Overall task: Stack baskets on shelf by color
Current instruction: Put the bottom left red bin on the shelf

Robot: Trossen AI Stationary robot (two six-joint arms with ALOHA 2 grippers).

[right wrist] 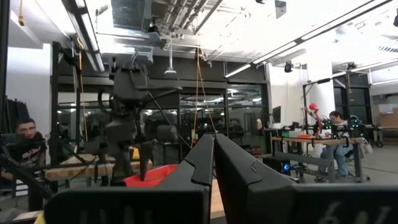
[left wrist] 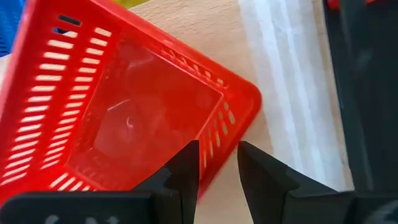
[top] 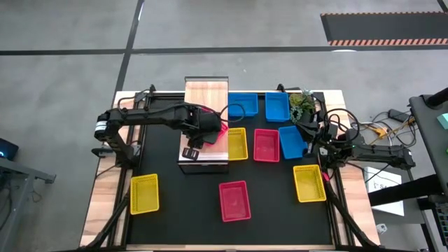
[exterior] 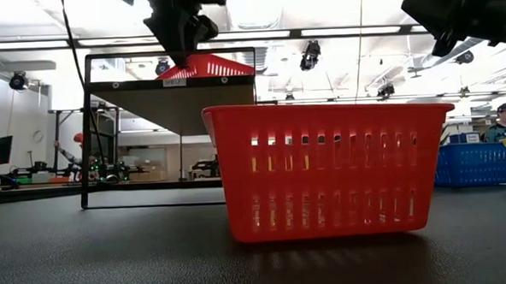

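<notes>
- Red basket (left wrist: pixel 149 106) resting at an angle on the light wood top of the shelf (top: pixel 206 94), just left of centre in the high view; one corner hangs past the plank edge.
- Left pincer (left wrist: pixel 217 162) open around the wall of this basket, one finger (left wrist: pixel 183 171) inside and the other outside the rim.
- Same basket seen in the low view at upper centre-left, resting on the shelf plank under the left arm.
- Shelf standing on the black table (top: pixel 175 203), upper-middle of the high view, long side running from top to bottom of the frame.
- Two blue baskets (top: pixel 243 105) side by side right of the shelf near the top edge of the table, a third blue one (top: pixel 291 141) lower and further right.
- Yellow basket (top: pixel 237 143) just beside the shelf on its right, then a second red basket (top: pixel 266 145) next to it.
- Third red basket (top: pixel 234 200) alone at lower centre of the table; fills the middle of the low view.
- Other yellow baskets at lower left (top: pixel 144 193) and lower right (top: pixel 309 183) of the table.
- Right pincer (right wrist: pixel 214 146) with fingers together, empty, raised at the right edge of the table near the blue baskets.
</notes>
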